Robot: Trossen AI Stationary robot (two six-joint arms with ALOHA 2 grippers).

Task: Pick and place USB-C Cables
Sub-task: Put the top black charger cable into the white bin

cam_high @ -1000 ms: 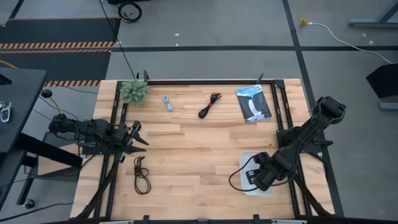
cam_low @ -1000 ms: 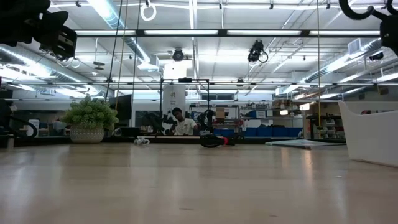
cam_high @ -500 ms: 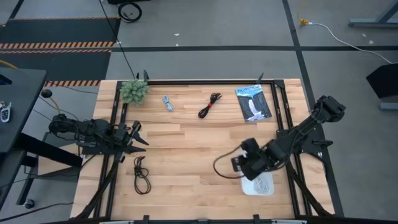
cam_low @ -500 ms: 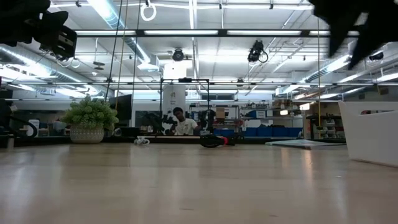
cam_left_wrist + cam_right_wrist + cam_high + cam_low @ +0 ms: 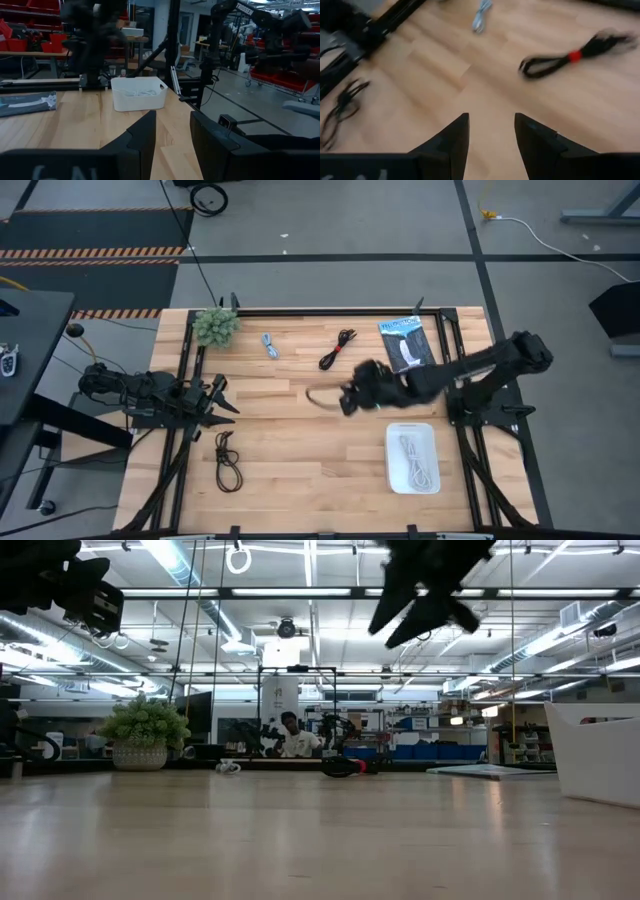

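Right claw (image 5: 347, 400) has swung off the white bin (image 5: 413, 458), white cable (image 5: 411, 459) left inside, fingers parted and empty, reaching mid-table toward your nearest black cable (image 5: 337, 348). Blue cable (image 5: 270, 345) sits beyond; second black cable (image 5: 227, 461) lies just beside the idle left claw (image 5: 222, 402), open.
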